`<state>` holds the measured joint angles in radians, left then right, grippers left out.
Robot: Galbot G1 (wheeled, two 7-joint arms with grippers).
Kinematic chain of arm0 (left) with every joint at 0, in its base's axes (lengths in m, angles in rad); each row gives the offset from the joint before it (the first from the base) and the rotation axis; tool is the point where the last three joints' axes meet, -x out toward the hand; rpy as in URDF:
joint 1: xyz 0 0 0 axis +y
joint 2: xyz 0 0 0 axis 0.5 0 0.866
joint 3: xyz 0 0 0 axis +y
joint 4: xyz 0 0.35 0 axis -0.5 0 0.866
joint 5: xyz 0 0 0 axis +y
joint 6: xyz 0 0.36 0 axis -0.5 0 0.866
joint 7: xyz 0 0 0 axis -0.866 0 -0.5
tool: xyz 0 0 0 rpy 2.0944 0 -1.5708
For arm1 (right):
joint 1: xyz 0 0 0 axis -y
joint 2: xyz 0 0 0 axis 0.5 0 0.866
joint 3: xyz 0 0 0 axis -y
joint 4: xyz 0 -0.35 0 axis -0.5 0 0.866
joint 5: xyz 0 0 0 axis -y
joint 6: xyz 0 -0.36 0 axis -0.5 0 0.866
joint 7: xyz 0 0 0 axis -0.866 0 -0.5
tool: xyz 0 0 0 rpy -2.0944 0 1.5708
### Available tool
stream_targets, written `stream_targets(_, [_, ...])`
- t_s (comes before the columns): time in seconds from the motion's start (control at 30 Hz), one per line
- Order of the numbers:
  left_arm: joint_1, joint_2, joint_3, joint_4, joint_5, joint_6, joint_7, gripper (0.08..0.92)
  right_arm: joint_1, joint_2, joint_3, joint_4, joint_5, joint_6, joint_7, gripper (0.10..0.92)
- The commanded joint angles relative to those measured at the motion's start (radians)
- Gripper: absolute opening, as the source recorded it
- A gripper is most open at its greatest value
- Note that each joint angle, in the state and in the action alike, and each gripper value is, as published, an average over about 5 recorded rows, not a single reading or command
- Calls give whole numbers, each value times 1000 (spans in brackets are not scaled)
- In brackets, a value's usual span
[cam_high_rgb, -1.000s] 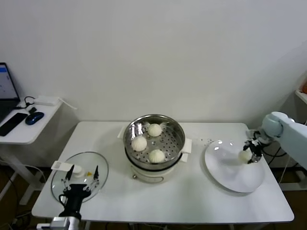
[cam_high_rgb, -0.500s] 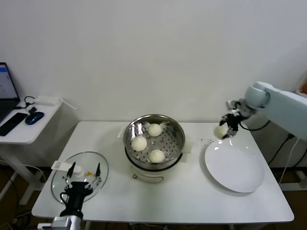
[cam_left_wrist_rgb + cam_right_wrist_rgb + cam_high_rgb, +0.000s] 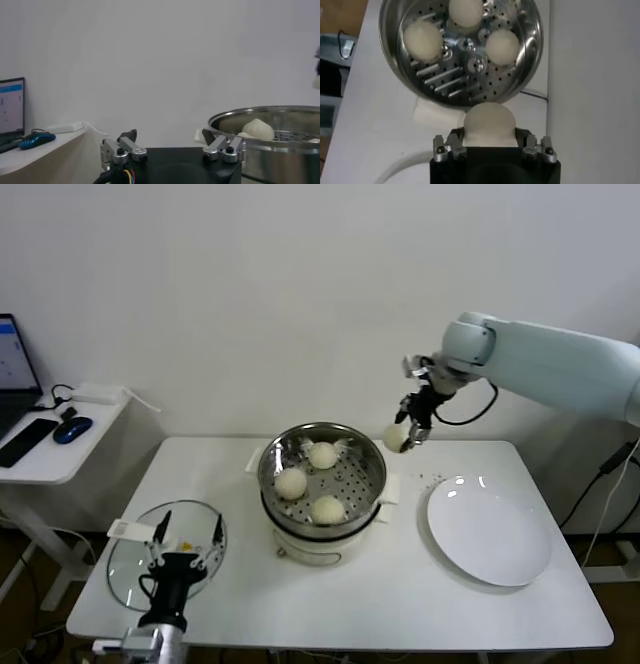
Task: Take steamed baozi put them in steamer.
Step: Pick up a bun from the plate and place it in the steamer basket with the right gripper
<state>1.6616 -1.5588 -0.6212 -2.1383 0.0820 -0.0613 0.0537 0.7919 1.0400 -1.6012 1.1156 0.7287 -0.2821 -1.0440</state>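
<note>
Right tool [image 3: 408, 434] is clamped on one steamed baozi [image 3: 396, 437], and I see it raised in the air off the counter [image 3: 400, 604], just outside the steamer [image 3: 322, 469] rim at about the steamer's 2 o'clock in the head view. From the right wrist camera, that bun [image 3: 488, 123] sits pinched between the two fingers [image 3: 534, 148], bulging out past them, with the steel basket [image 3: 461, 47] spread beyond it.

I count three other buns lying on the perforated bottom of the basket: one at roughly 12 o'clock [image 3: 322, 455], one at about 9 o'clock [image 3: 290, 483] and one near 6 o'clock [image 3: 327, 509]. They lie apart from each other. The basket rests on its white cooker base [image 3: 318, 546], which stands near the middle of the counter.

At the steamer's 3 o'clock I see a flat white plate [image 3: 489, 531] on the counter, well apart from the held bun. At the steamer's 8 o'clock lies a round glass lid [image 3: 166, 552] with a white handle, close to the counter's front-left corner.

My left tool [image 3: 186, 558] is held high over that lid, fingers spread wide with nothing between them; the left wrist camera shows both fingers [image 3: 123, 149] standing apart, with the steamer wall [image 3: 270, 150] beyond.

Off the counter at 9 o'clock stands a small side desk [image 3: 55, 449] with a laptop [image 3: 12, 369] and a blue mouse [image 3: 71, 429].
</note>
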Motion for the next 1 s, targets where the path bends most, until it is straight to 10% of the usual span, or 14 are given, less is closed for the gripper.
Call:
stream_targets(0.03, [-1, 1, 19, 1, 18, -3, 1, 823, 17, 163, -91, 1, 135, -40, 44, 670])
stream_targets(1.0, [-8, 4, -6, 31, -3, -4, 3, 823, -157, 197, -56, -30, 77, -55, 83, 670])
